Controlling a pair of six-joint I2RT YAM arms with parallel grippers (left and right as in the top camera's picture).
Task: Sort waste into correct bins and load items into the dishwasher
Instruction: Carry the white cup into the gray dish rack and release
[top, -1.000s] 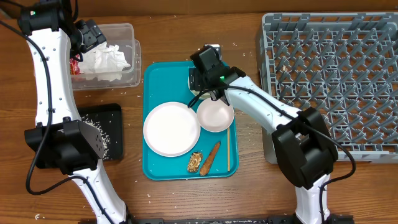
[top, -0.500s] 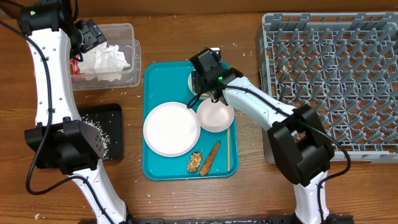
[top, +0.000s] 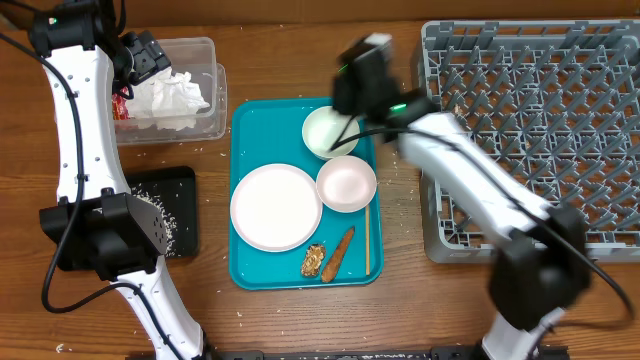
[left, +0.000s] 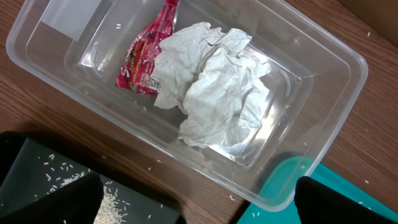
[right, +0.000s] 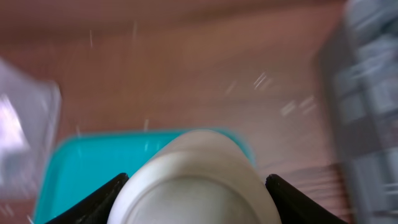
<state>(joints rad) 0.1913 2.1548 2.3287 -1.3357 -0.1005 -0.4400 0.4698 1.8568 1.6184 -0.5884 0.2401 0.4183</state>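
Note:
My right gripper (top: 346, 106) is shut on a small white bowl (top: 328, 132) around its sides, over the back right corner of the teal tray (top: 252, 135). In the right wrist view the bowl (right: 196, 186) fills the gap between the fingers (right: 196, 182), and the background is motion-blurred. Two more white bowls (top: 346, 184) and a white plate (top: 276, 207) rest on the tray. My left gripper (top: 150, 55) is open and empty above the clear bin (left: 323, 93), which holds crumpled tissue (left: 214, 93) and a red wrapper (left: 144, 59).
The grey dishwasher rack (top: 540, 130) stands at the right. A chopstick (top: 367, 240) and food scraps (top: 328, 258) lie at the tray's front. A black tray with rice grains (top: 165, 205) sits at the left, in front of the clear bin.
My right arm has swung up and to the right, away from the tray's back. The small bowl it covered now shows, resting on the tray. The left arm has not moved.

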